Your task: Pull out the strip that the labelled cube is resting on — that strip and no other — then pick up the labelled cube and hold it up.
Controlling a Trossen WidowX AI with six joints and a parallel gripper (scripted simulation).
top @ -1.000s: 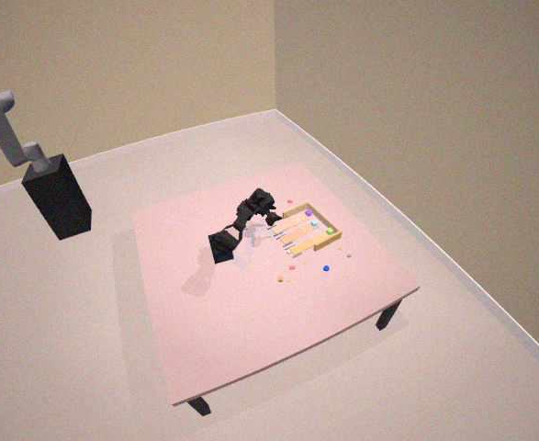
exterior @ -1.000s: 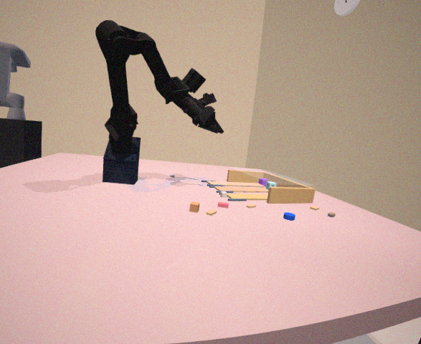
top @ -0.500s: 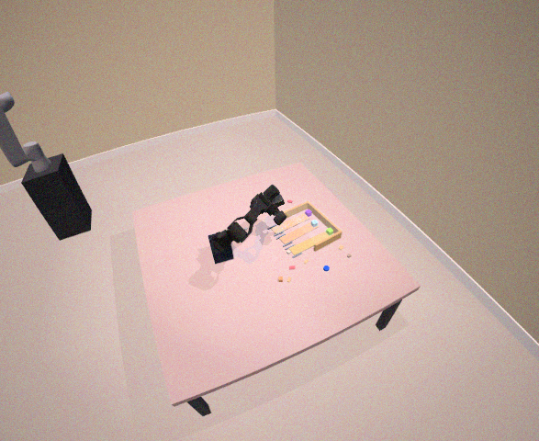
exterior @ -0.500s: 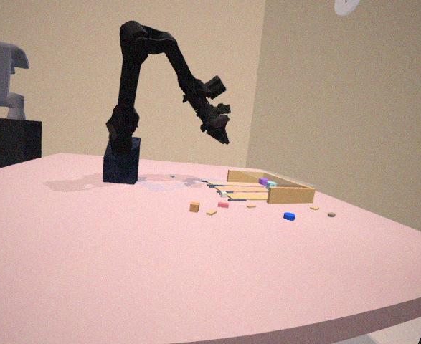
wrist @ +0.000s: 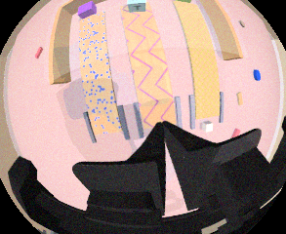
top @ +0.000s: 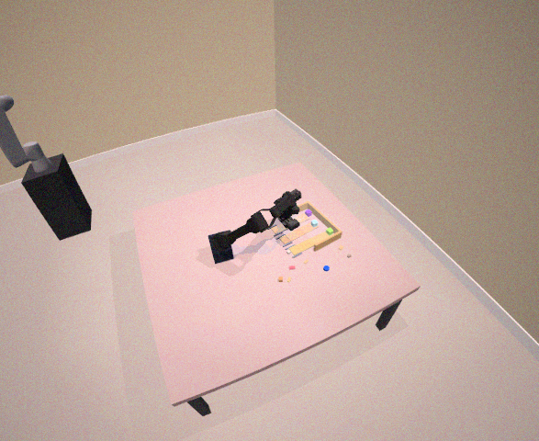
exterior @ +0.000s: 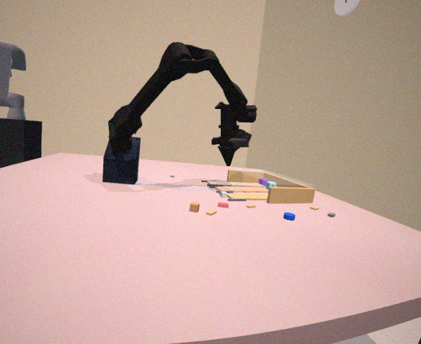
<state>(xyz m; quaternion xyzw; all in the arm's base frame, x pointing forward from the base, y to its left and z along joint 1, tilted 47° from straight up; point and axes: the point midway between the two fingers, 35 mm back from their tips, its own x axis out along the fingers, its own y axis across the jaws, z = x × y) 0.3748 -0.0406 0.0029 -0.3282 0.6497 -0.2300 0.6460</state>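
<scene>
- The pink table point(top: 221, 322) point(exterior: 166, 277) point(wrist: 30, 112) looks matte and finely grained.
- The wooden frame point(top: 329, 241) point(exterior: 291, 195) point(wrist: 61, 54) has straight, upright walls; a low, sideways sweep could knock one.
- The gripper point(top: 291, 223) point(exterior: 228, 165) point(wrist: 162, 127), black with wedge-shaped fingers, hovers above the strips' near ends. Its tips are together, with nothing between them.
- The zigzag strip point(top: 300, 231) point(exterior: 239, 189) point(wrist: 147, 63) is flat and wood-toned with pink lines. Coming down off-centre could make the fingers strike a rail or drag the speckled strip point(top: 276, 230) point(exterior: 236, 183) point(wrist: 96, 73); too much pressure could make the tips skid or jam the strip.
- The labelled cube point(top: 314, 222) point(exterior: 271, 185) point(wrist: 137, 6), pale blue and dark-marked, sits on the zigzag strip's far end. A jerky pull might tip it or carry it along.
- The white cube point(top: 288, 252) point(exterior: 223, 194) point(wrist: 207, 126) could be nudged by a stray finger.
</scene>
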